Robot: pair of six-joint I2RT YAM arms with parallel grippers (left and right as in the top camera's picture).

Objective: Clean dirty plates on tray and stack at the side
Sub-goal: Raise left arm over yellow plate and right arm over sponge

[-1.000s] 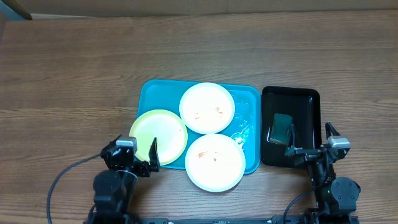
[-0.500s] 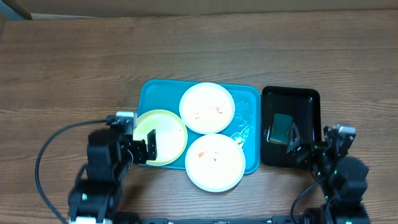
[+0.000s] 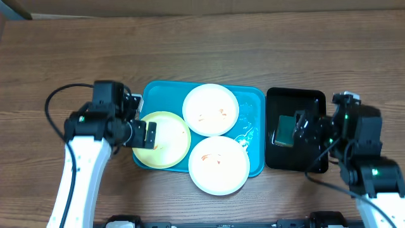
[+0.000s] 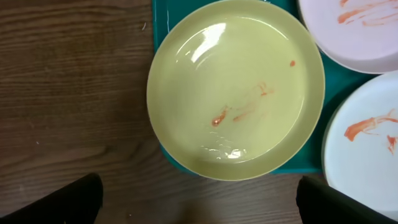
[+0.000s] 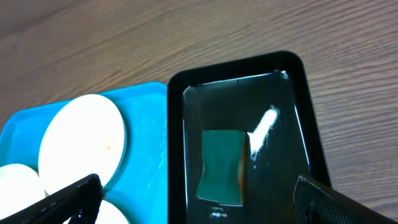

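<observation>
The turquoise tray point(image 3: 252, 101) holds three plates. A white plate point(image 3: 211, 109) with orange-red smears lies at its back. A second smeared white plate point(image 3: 219, 165) overhangs its front edge. The pale yellow-green plate point(image 3: 166, 140) lies at the left, over the tray's rim. In the left wrist view this plate point(image 4: 236, 87) fills the middle and shows faint orange marks. My left gripper point(image 3: 150, 134) hangs over the yellow-green plate, open and empty. My right gripper point(image 3: 299, 130) hangs over the black tray, open and empty.
A smaller black tray point(image 3: 313, 101) stands right of the turquoise one, wet inside, with a green sponge point(image 3: 285, 130) in it, also in the right wrist view point(image 5: 222, 165). Wood table point(image 3: 63, 63) lies all around, with cardboard along the back edge.
Both arms have risen and reached forward from the table's front edge. The left gripper has stayed over the yellow-green plate, the right one over the black tray. The plates have not moved.
</observation>
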